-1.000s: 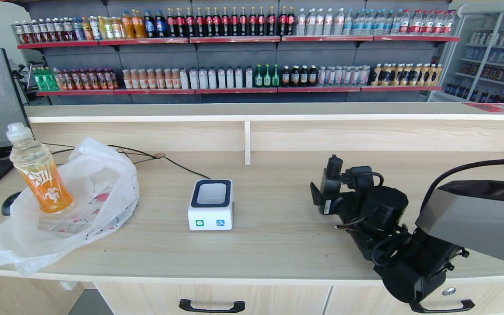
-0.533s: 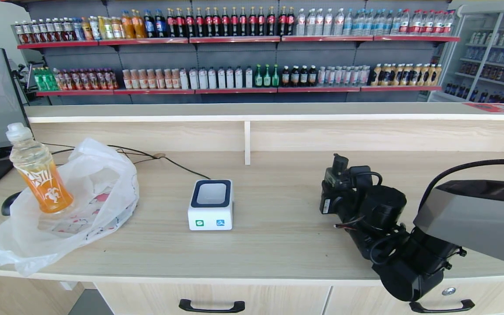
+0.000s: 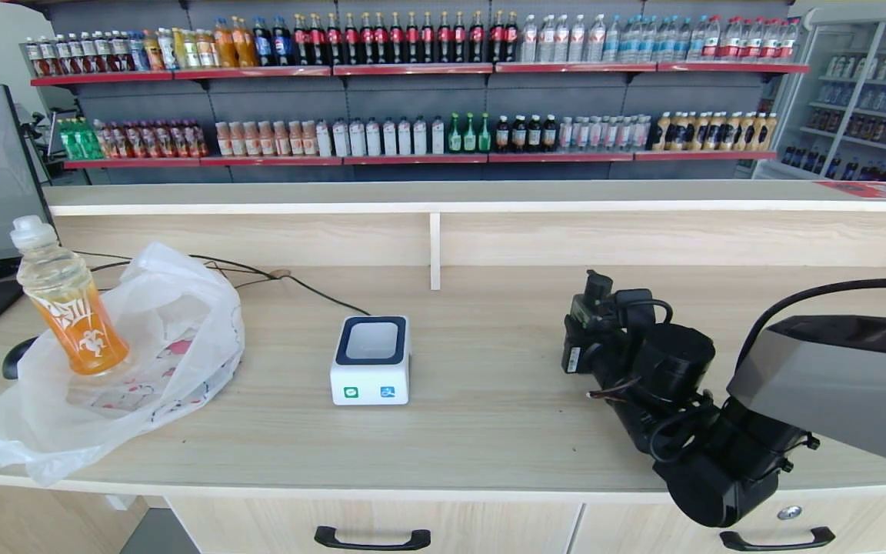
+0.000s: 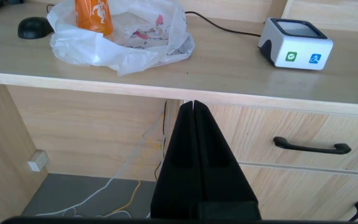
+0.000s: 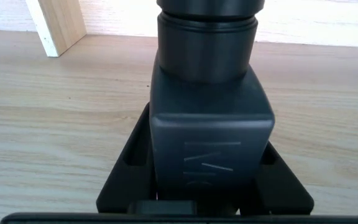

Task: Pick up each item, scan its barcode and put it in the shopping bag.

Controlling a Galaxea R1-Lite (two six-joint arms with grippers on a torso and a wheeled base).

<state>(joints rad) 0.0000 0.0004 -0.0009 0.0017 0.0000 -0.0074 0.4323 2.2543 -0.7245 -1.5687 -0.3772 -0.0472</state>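
Right pincer (image 5: 207, 134) is clamped on a dark bottle (image 5: 210, 93), one finger pressed to each flat side of its grey body, the round black cap pointing up. It sits low over the right part of the worktop, well apart from the scanner (image 3: 371, 359); I cannot tell whether the bottle touches the wood. Left pincer (image 4: 194, 109) is closed with nothing between its fingers, the two meeting along a thin seam, and hangs below the worktop's front edge, before the drawers (image 4: 309, 146). The white scanner stands near the middle of the worktop, its window facing up, a black cable (image 3: 312, 292) running from it toward the back left. At the left end lies the shopping bag (image 3: 181, 323), thin white plastic slumped open, and an orange drink bottle (image 3: 66, 308) stands in it, leaning slightly, white cap on. A black mouse (image 3: 16, 358) lies just beside the bag. Behind the worktop, shelves (image 3: 412, 71) carry rows of bottled drinks
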